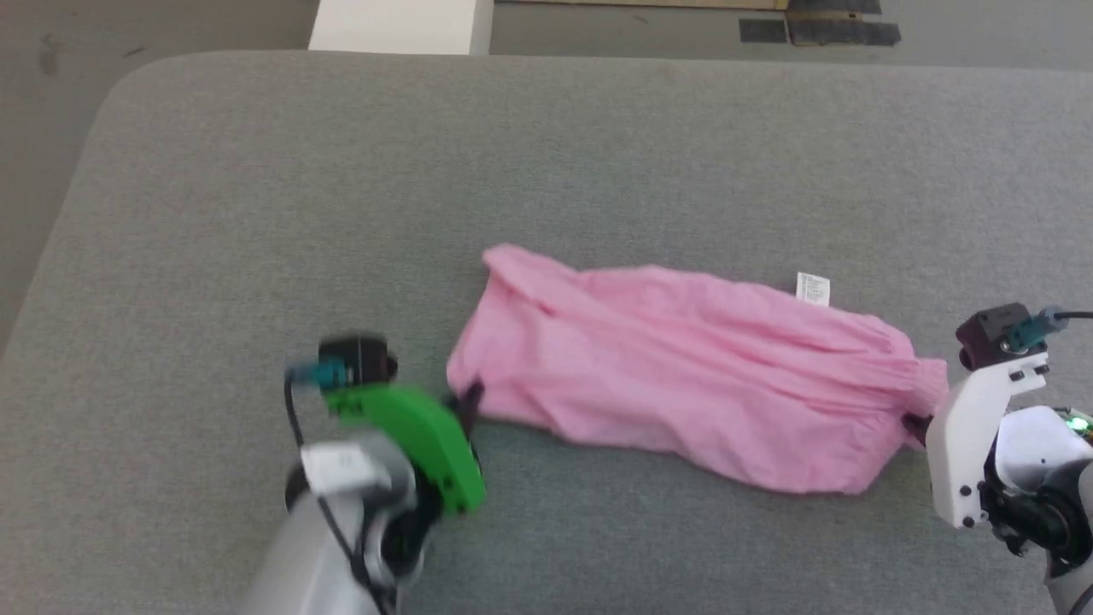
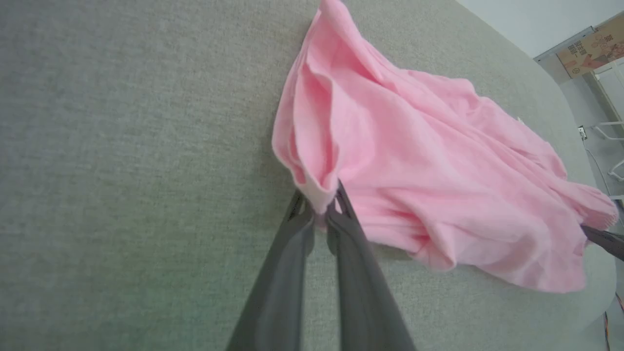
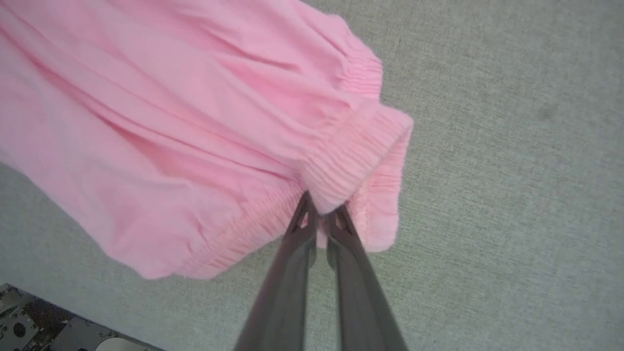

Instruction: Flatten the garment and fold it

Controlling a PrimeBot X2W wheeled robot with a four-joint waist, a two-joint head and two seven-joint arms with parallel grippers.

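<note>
Head view: left gripper (image 1: 469,399) and right gripper (image 1: 915,424) clamp opposite ends of the garment (image 1: 683,376), apparently mid-flattening, with a release by both grippers likely next.

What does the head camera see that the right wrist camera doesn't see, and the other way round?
Head camera's extras: the whole pink garment laid out long, its white label, the left gripper pinching one end, and a white box past the grey surface. Right wrist camera's extras: a close look at the ribbed elastic band squeezed between the dark fingers, plus dark metal parts in the corner. Both: pink garment, grey surface, and the right gripper shut on the garment's end.
</note>
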